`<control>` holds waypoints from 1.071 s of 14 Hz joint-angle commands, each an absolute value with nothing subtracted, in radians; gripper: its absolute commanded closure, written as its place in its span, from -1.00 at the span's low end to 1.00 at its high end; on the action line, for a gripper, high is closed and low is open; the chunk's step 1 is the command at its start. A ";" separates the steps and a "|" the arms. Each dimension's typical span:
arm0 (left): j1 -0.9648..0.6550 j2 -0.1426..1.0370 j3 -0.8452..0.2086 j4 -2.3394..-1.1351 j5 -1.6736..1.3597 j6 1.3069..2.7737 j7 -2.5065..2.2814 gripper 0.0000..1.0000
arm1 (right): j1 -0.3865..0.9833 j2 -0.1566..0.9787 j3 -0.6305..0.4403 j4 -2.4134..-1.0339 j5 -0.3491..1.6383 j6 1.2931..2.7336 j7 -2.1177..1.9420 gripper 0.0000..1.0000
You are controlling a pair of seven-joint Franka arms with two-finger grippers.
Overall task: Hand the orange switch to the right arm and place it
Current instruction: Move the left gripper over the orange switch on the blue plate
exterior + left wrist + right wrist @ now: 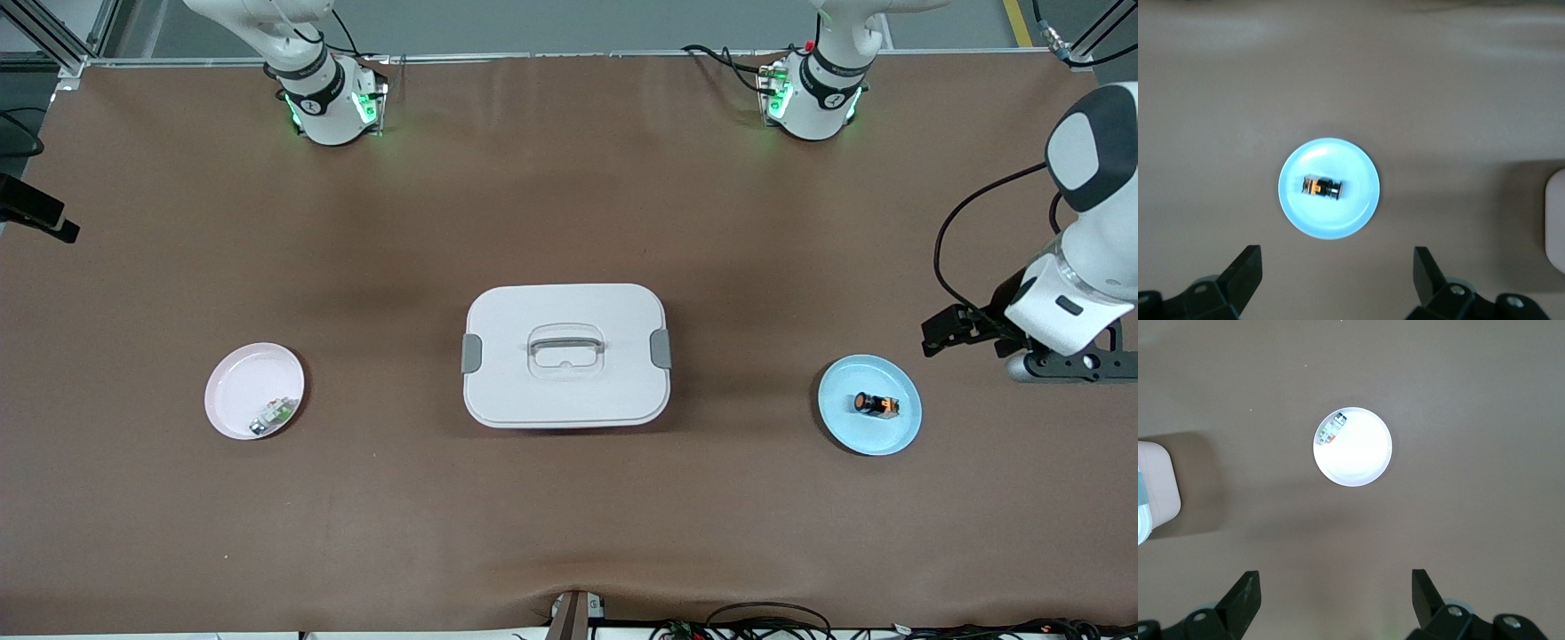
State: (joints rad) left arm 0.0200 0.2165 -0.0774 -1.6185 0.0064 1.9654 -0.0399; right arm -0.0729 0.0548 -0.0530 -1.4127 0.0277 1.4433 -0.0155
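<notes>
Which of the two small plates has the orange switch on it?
The light blue plate toward the left arm's end holds the orange switch; the pink plate holds a green-and-white part.

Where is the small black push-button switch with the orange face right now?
The orange switch lies on its side in the light blue round plate, toward the left arm's end of the table, beside the white lidded box.

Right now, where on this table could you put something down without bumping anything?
Bare brown table lies between the pink plate and white lidded box, and between that box and the blue plate holding the orange switch. Both plates are occupied; so is the middle.
</notes>
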 commanded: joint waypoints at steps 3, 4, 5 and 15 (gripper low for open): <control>0.035 0.270 -0.074 -1.595 0.000 2.017 -0.034 -1.00 | -0.089 0.049 -0.044 -1.431 0.020 1.460 -0.012 -1.00; 0.032 0.287 -0.074 -1.595 0.008 2.019 -0.034 -1.00 | -0.090 0.049 -0.046 -1.433 0.020 1.459 -0.012 -1.00; 0.029 0.313 -0.072 -1.595 0.008 2.035 -0.035 -1.00 | -0.091 0.049 -0.046 -1.433 0.020 1.456 -0.012 -1.00; 0.037 0.506 -0.072 -1.615 0.012 2.146 0.083 -1.00 | -0.092 0.048 -0.045 -1.431 0.021 1.453 -0.012 -1.00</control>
